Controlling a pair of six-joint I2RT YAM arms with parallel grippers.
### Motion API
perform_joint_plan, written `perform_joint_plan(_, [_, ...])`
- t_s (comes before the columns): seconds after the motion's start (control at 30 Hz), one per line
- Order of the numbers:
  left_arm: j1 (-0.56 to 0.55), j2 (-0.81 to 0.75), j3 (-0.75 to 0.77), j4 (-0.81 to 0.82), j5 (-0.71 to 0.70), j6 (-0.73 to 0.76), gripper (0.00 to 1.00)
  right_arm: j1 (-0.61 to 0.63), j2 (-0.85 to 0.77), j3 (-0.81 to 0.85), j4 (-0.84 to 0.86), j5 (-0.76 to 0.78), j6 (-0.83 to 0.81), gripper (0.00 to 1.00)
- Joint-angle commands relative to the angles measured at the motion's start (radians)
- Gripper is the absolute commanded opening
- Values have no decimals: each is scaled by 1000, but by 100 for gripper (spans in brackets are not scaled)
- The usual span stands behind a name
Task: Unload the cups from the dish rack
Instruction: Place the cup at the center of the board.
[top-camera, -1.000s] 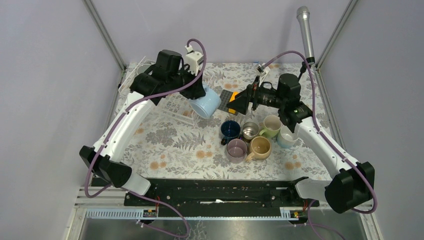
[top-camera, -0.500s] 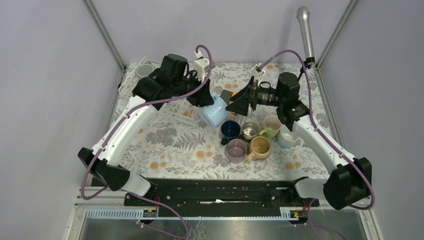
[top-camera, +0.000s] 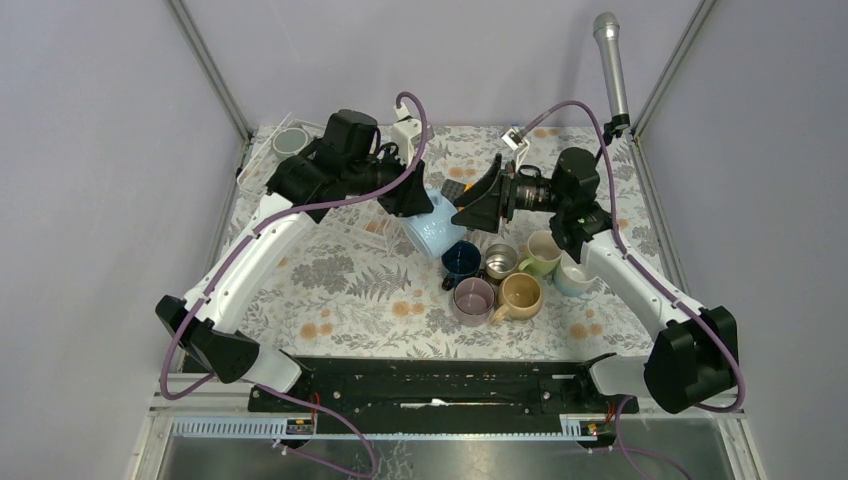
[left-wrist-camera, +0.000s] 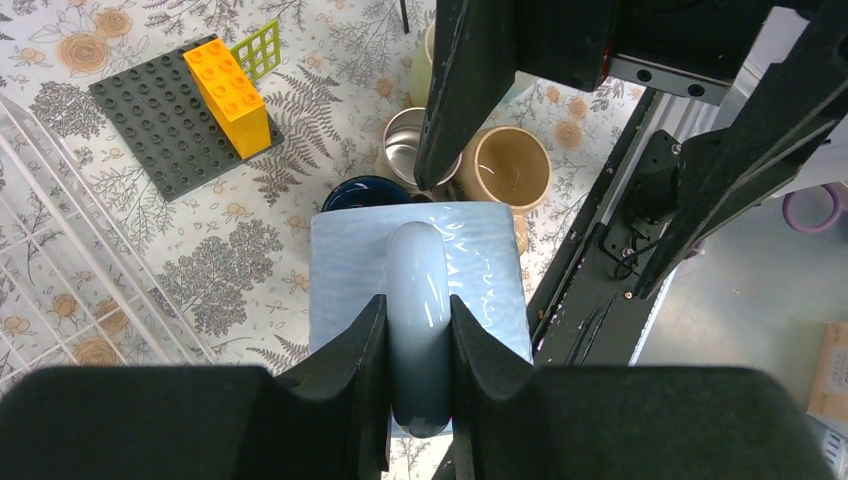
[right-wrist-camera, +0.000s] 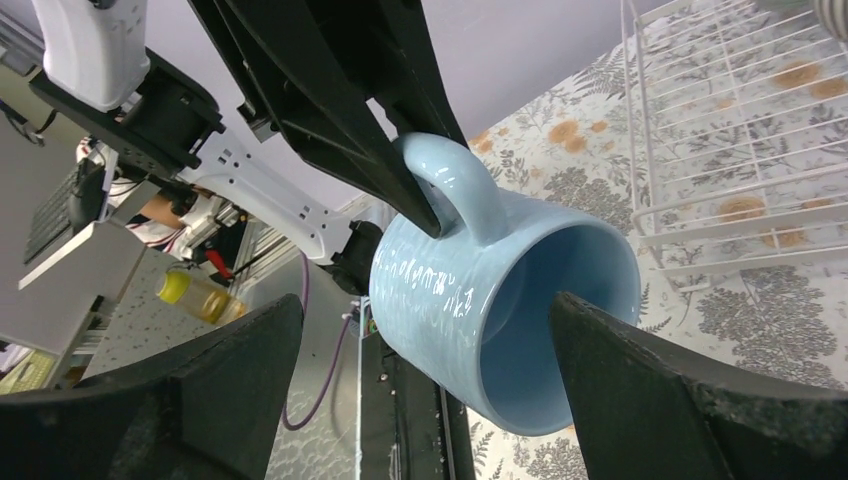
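My left gripper (top-camera: 415, 200) is shut on the handle of a light blue mug (top-camera: 432, 230) and holds it tilted in the air, above and just left of the cups on the table. In the left wrist view the fingers (left-wrist-camera: 370, 330) pinch the handle of the mug (left-wrist-camera: 345, 265). My right gripper (top-camera: 478, 205) is open and empty, facing the mug's mouth. In the right wrist view the mug (right-wrist-camera: 470, 290) hangs between its spread jaws (right-wrist-camera: 425, 300) without touching them. The dish rack (top-camera: 352, 222) lies at the back left, with a grey mug (top-camera: 291, 140) in its far corner.
On the table stand navy (top-camera: 461, 258), steel (top-camera: 501, 260), pale green (top-camera: 543, 250), mauve (top-camera: 473, 297), tan (top-camera: 520, 293) and white (top-camera: 575, 276) mugs. A dark studded plate (left-wrist-camera: 160, 125) with a yellow block (left-wrist-camera: 230, 95) lies behind them. A grey cylinder (top-camera: 609, 60) hangs at the back right.
My left gripper has carried the light blue mug right and forward, away from the rack. My open right gripper has barely moved.
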Motion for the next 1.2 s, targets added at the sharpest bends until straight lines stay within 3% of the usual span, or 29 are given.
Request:
perform_joint_plan(0.0, [-6,-64,17,161,76,7,0,-2,16,-28,170,-68,102,100])
perform_joint_plan(0.3, [-11,-63,26,169,92,7,0,-1,44,-74,312,-120,204,92])
perform_joint_plan(0.57, [-20,-36,51,174,104,7,0,15,69,-91,415,-151,288,68])
perform_joint_plan(0.73, [-22,-30,58,193,106,7,0,18,78,-99,498,-165,353,60])
perform_joint_plan(1.0, [-23,-13,63,230,118,3,0,16,161,-129,929,-193,672,57])
perform_joint_plan(1.17, [-25,-3,70,233,118,2,0,18,233,-111,1164,-196,885,46])
